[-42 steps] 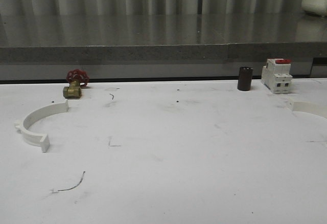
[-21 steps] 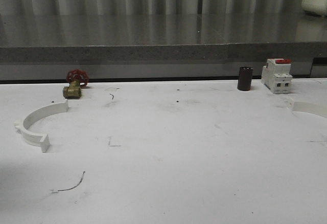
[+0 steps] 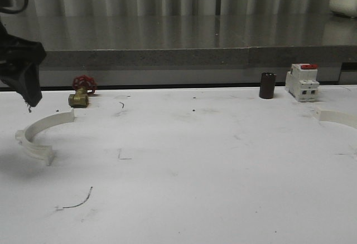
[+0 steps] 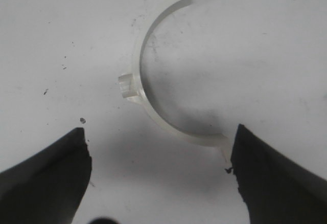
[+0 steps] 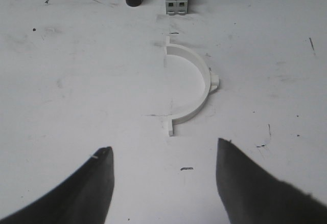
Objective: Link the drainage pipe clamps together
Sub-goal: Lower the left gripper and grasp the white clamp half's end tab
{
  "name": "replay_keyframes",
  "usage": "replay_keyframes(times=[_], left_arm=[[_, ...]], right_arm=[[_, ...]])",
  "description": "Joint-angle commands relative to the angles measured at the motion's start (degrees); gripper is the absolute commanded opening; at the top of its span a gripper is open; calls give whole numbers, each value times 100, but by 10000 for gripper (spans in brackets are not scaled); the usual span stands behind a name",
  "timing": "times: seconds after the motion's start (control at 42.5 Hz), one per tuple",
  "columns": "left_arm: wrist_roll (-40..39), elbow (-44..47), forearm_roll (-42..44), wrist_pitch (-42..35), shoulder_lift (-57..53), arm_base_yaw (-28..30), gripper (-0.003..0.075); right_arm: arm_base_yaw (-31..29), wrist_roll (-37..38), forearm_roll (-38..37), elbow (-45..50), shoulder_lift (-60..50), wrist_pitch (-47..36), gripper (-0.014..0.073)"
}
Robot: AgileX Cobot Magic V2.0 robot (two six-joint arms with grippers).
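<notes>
Two white half-ring drainage pipe clamps lie flat on the white table. One clamp (image 3: 38, 129) is at the far left, the other clamp (image 3: 338, 117) at the far right, cut off by the frame edge. My left gripper (image 3: 29, 100) hangs above the table at the near left of the left clamp. In the left wrist view it (image 4: 159, 128) stands open beside that clamp (image 4: 140, 65), one end tab next to the right finger (image 4: 276, 178). My right gripper (image 5: 164, 144) is open, short of the right clamp (image 5: 196, 88) and not touching it.
A brass valve with a red handwheel (image 3: 82, 91) sits behind the left clamp. A dark cylinder (image 3: 268, 85) and a white red-topped breaker (image 3: 302, 81) stand at the back right, beyond the right clamp. A grey ledge (image 3: 178, 57) runs along the table's far edge.
My left arm has come into the front view at the upper left and now hangs near the left clamp, casting a shadow there. Both clamps lie where they were.
</notes>
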Motion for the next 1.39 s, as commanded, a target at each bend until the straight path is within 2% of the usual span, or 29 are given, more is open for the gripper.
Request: replay_keyframes(times=[0.0, 0.306, 0.636, 0.753, 0.918, 1.012, 1.248, 1.365], left_arm=[[-262, -309, 131, -126, 97, -20, 546], [-406, -801, 131, -186, 928, -20, 546], [-458, -999, 95, -200, 1303, -20, 541], [-458, -999, 86, -200, 1330, -20, 468], [-458, -999, 86, -200, 1330, -20, 303], [-458, -999, 86, -153, 1330, -20, 239], [-458, -999, 86, -234, 1330, -20, 223], [-458, -999, 101, -234, 1330, -20, 162]], right_arm=[[-19, -67, -50, -191, 16, -322, 469], [-19, -67, -50, -191, 16, -322, 469], [-19, -67, -50, -191, 16, -322, 469], [-19, -67, -50, -191, 16, -322, 469], [-19, -67, -50, -191, 16, -322, 469], [-19, -67, -50, -191, 16, -322, 469], [-19, -67, -50, -191, 16, -322, 469], [-19, -67, -50, -191, 16, -322, 469]])
